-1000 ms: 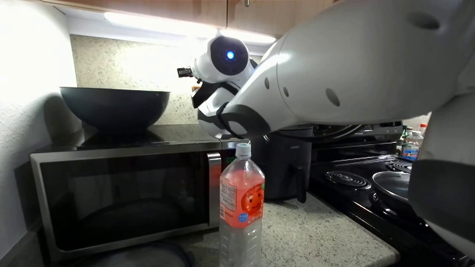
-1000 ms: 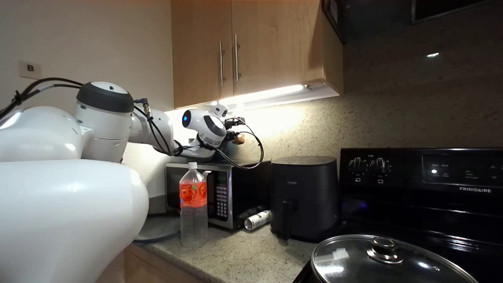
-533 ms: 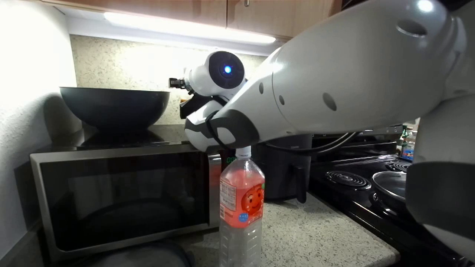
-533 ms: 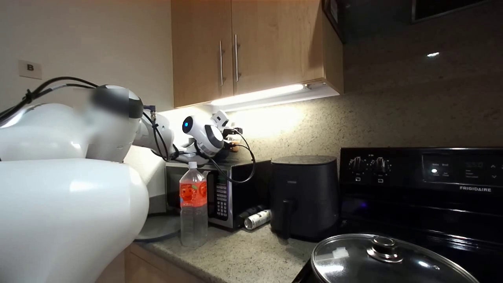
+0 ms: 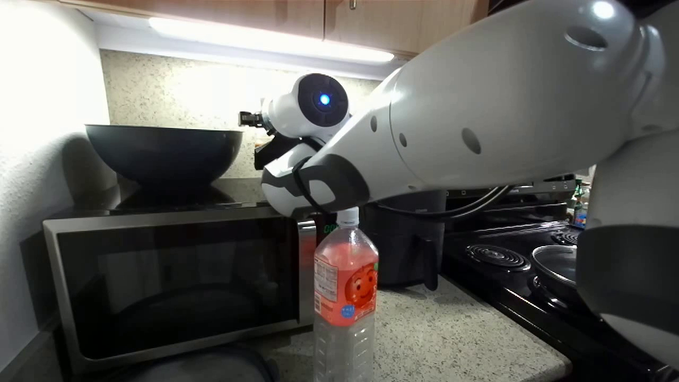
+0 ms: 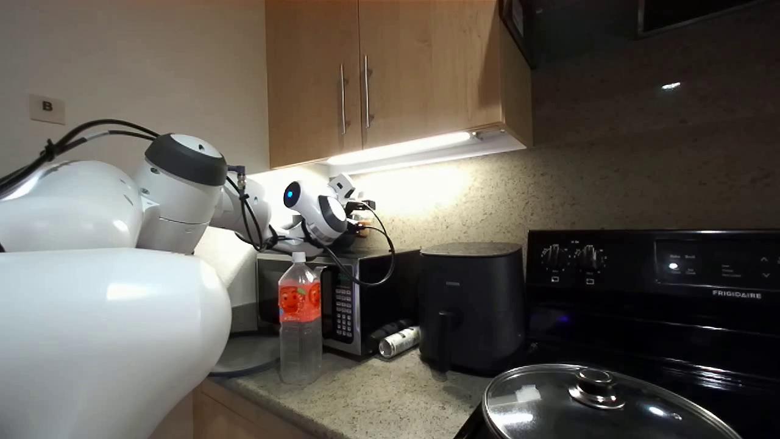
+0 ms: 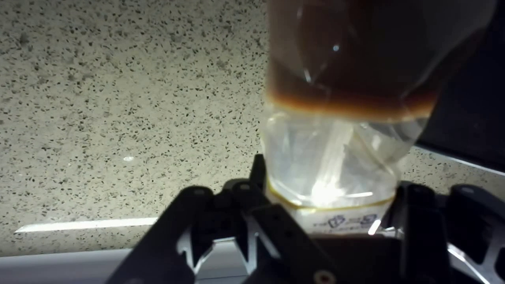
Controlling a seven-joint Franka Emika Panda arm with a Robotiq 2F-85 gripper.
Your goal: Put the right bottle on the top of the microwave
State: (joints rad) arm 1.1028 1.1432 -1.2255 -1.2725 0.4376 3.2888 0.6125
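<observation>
The right bottle (image 7: 331, 157), clear with a pale label and brown liquid, fills the wrist view between the fingers. My gripper (image 7: 330, 179) is shut on its label part. In an exterior view a small brownish part of the bottle (image 6: 364, 229) shows behind the wrist. The microwave (image 5: 180, 286) stands on the counter and also shows in an exterior view (image 6: 344, 305). The gripper and bottle are over the rear right part of its flat top (image 5: 249, 192). The arm hides the bottle's base, so I cannot tell whether it touches the top.
A large dark bowl (image 5: 164, 154) stands on the microwave's left part. A taller bottle with a red-orange label (image 5: 346, 297) stands in front. A black cylindrical appliance (image 6: 472, 305) and a lying can (image 6: 399, 341) are beside the microwave. Cabinets (image 6: 426, 73) hang above.
The wrist and gripper, with the bottle, have moved down towards the microwave top and slightly towards the bowl. In the last half second they have hardly moved.
</observation>
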